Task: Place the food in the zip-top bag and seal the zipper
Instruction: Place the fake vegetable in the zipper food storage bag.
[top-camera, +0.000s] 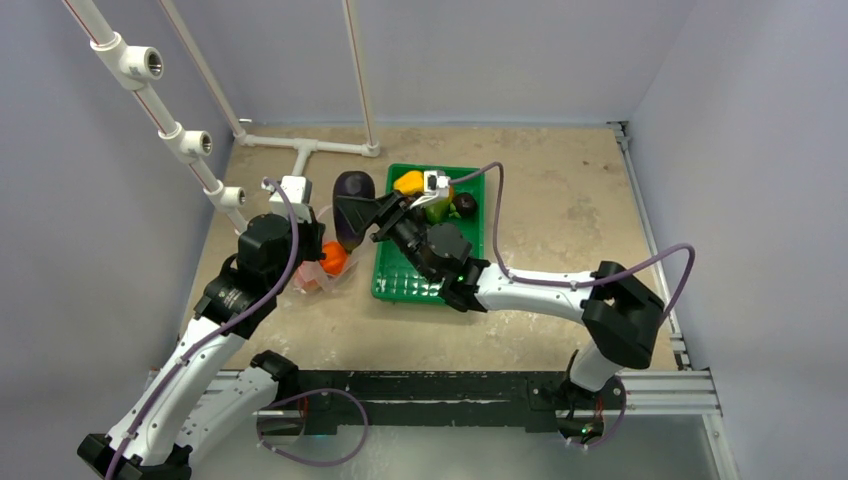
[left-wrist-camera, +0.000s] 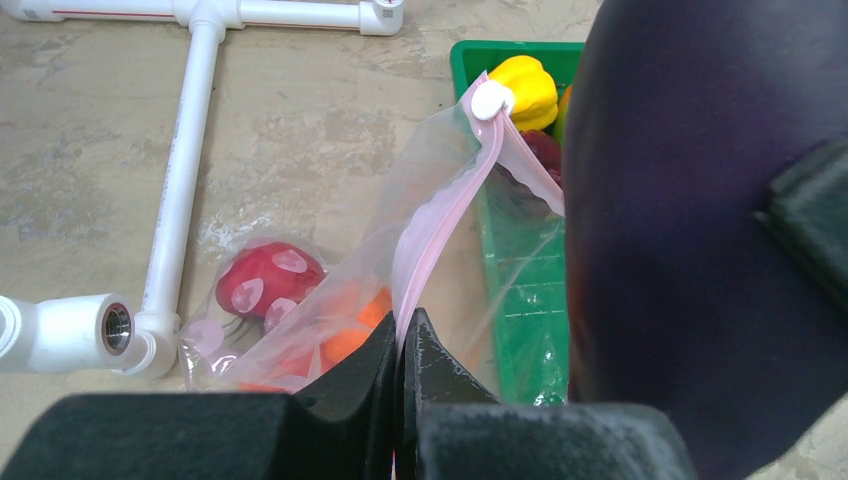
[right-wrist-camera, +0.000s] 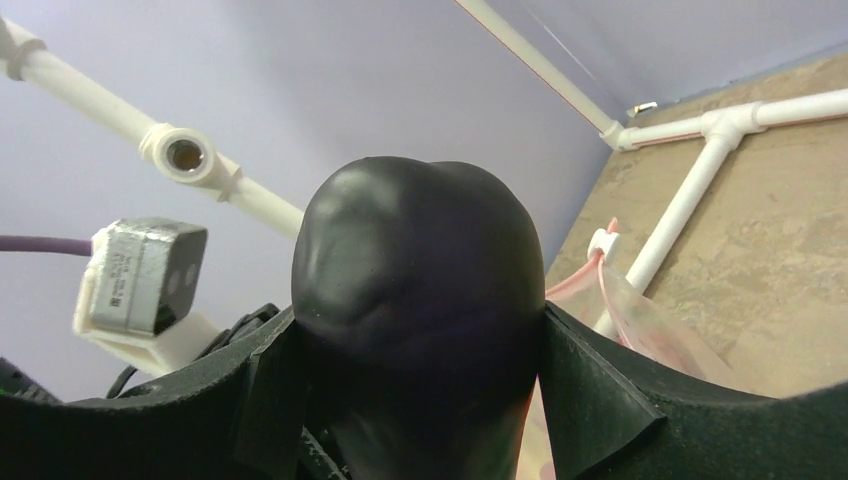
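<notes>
Top view: right gripper (top-camera: 368, 215) holds the purple eggplant (top-camera: 350, 198) just off the green tray's (top-camera: 405, 285) left edge, over the zip-top bag (top-camera: 325, 270).

Left wrist: left gripper (left-wrist-camera: 404, 335) pinched fully closed on the pink zipper (left-wrist-camera: 440, 220). A red piece (left-wrist-camera: 265, 280) and orange pieces (left-wrist-camera: 350, 338) lie inside the bag. Yellow pepper (left-wrist-camera: 525, 85) sits in the tray's far corner.

Right wrist: jaws stand wide, clamped against the eggplant's sides.

Our left arm (top-camera: 190, 350) and right arm (top-camera: 530, 290) share white tubular links, black blocky joints, looping purple cables (right-wrist-camera: 40, 245), matte black wedge fingers (left-wrist-camera: 340, 400) and white wrist camera boxes (right-wrist-camera: 140, 270).
</notes>
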